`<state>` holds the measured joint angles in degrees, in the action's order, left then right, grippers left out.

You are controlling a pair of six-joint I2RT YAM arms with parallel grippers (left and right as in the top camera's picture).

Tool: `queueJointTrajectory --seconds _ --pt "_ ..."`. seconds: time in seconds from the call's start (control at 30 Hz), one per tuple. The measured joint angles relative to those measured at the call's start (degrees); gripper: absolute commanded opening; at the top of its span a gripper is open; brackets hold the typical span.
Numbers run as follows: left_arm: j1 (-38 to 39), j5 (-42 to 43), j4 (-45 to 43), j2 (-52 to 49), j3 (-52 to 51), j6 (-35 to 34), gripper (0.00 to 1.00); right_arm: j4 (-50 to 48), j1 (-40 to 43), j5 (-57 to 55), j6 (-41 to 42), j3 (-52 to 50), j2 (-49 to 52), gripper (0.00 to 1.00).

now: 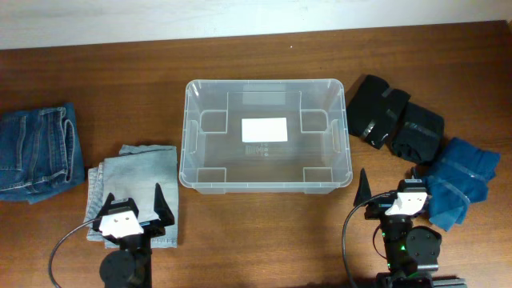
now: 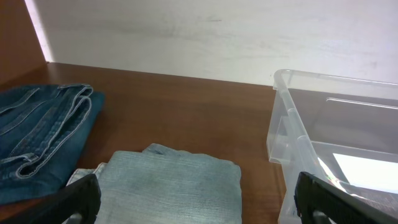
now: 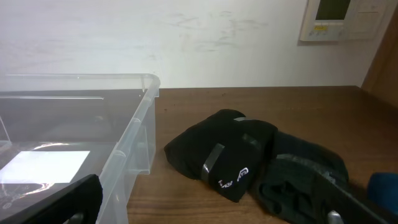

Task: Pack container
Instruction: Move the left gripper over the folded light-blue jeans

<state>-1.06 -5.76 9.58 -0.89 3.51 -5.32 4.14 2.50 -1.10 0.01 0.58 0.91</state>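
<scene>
Container [image 1: 264, 160] sits centre frame, nothing inside. Packing not yet begun. Left gripper [image 1: 126, 192], lower left, spread wide over folded pale jeans [image 1: 144, 164]. Right gripper [image 1: 400, 182], lower right, likewise splayed, holding nothing, beside blue garment [image 1: 462, 178]. Next, likely: drop, pinch fold, lift clear over rim.

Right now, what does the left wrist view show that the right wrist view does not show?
Only the left wrist view shows the dark blue jeans and the folded pale denim beside them. Only the right wrist view shows a black garment with grey stripes, a second dark garment, a blue cloth at the picture's edge, and a wall panel. Both views show the clear container, the brown table and the white wall.
</scene>
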Motion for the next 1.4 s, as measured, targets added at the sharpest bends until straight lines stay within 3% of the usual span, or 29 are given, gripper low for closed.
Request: queueJointTrajectory --seconds 0.07,0.27,0.47,0.73,1.4 --pt "-0.1 2.4 10.3 -2.7 6.3 0.0 0.99 0.0 0.0 0.0 0.0 0.0 0.0 0.98" --pt "-0.1 7.0 22.4 -18.1 43.7 0.2 1.0 0.0 0.0 0.0 0.0 0.0 -0.1 0.99" --pt "-0.1 8.2 33.7 -34.2 60.2 1.2 1.0 0.0 0.0 0.0 0.0 0.0 -0.1 0.99" --pt "-0.1 8.6 34.5 -45.8 62.7 1.3 0.99 0.0 0.0 0.0 0.0 0.0 -0.1 0.98" --pt "-0.1 6.3 35.5 -46.4 62.7 1.0 0.99 0.0 0.0 0.0 0.0 0.0 -0.1 0.98"
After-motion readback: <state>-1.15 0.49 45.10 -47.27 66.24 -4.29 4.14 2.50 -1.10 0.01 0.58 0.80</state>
